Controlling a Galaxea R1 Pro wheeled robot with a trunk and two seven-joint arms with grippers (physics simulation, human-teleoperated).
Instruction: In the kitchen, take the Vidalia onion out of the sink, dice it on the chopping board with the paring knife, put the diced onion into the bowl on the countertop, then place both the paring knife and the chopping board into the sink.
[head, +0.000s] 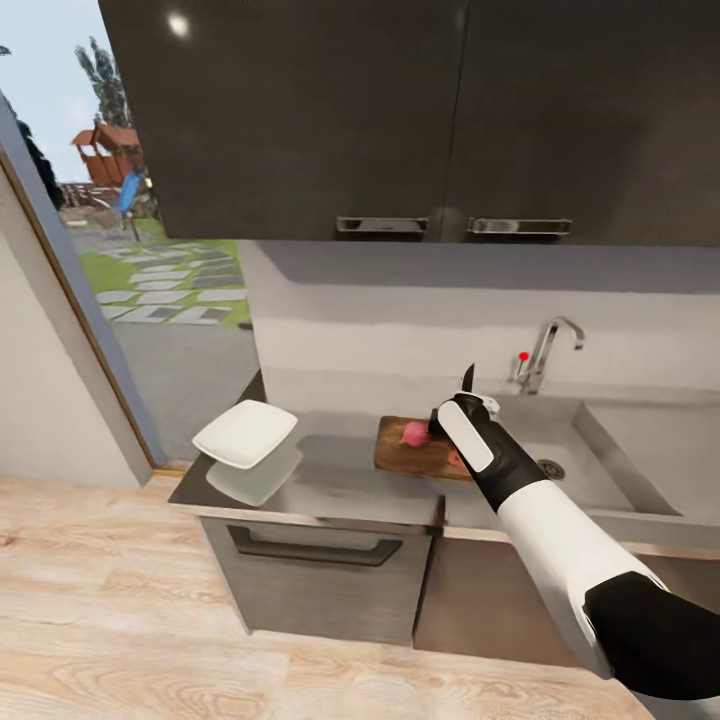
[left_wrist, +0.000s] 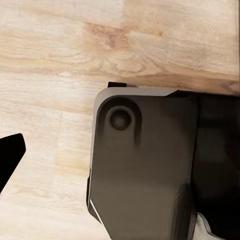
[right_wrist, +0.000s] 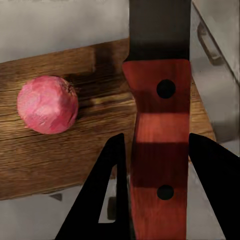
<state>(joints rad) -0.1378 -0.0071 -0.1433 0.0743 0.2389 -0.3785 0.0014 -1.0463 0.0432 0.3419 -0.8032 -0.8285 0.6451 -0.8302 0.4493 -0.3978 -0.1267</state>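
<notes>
The long grey metallic countertop (head: 330, 480) was seen stretching above dark cabinets, with the rectangular stainless steel sink (head: 590, 455) set into it at the robot's right. The basin's visible part looked bare, its round drain just showing past the arm, and the chrome faucet with a red knob (head: 545, 350) stood behind it.

The brown wooden chopping board (head: 400, 450) was laid flat on the counter just beside the sink's left edge. Resting on it was the round pink Vidalia onion (right_wrist: 47, 104), whole in the right wrist view. A second pinkish patch on the board beside the arm could not be made out.

At the counter's left end the shallow white squarish bowl (head: 246, 432) was seen, with nothing visible in it.

The right gripper (right_wrist: 155, 170) was held over the board, its black fingers clamped on the red handle of the paring knife (right_wrist: 159, 115). In the head view the dark blade was pointed straight up, its long axis upright, above the board.

Whether the left gripper (left_wrist: 7, 155) was open or closed could not be told; one dark fingertip was shown over light wood plank floor (left_wrist: 60, 60).
</notes>
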